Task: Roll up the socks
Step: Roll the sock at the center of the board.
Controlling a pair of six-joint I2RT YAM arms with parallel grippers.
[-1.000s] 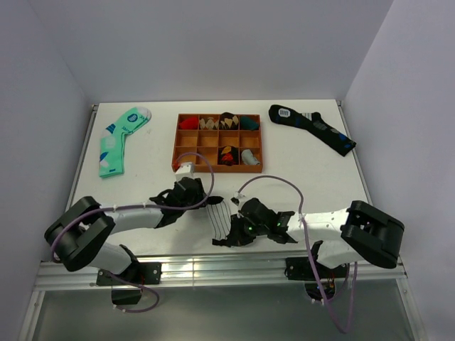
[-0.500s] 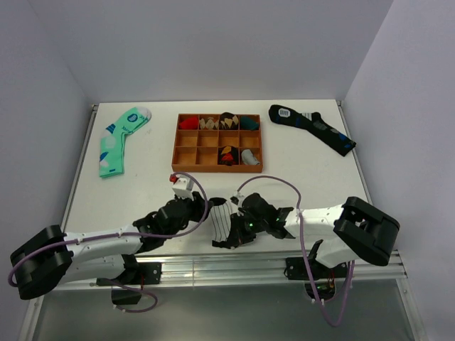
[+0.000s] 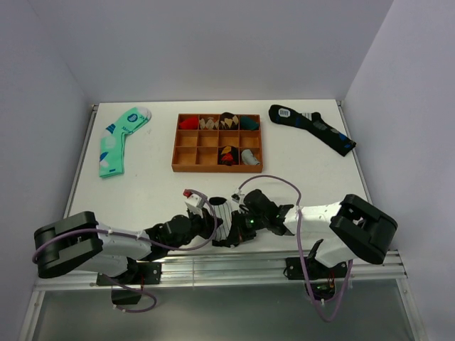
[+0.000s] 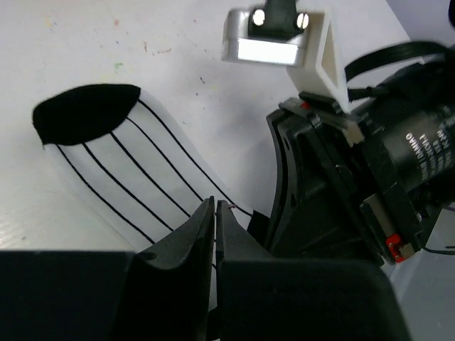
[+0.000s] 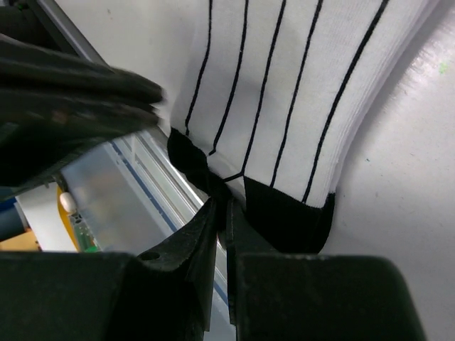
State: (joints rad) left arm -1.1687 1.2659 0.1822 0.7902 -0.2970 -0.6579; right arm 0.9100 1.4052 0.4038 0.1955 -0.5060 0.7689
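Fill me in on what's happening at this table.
Both arms are working on the striped sock at the near edge of the table. The left gripper is shut above the sock's striped middle, and the right gripper is shut on its black end. The toe end lies flat; no roll has formed yet. The mint green sock, black sock and wooden tray sit untouched farther back.

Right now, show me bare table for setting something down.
Free: between the mint green sock and the wooden tray; between the tray and the black sock. Crowded: near edge centre, around the striped sock.
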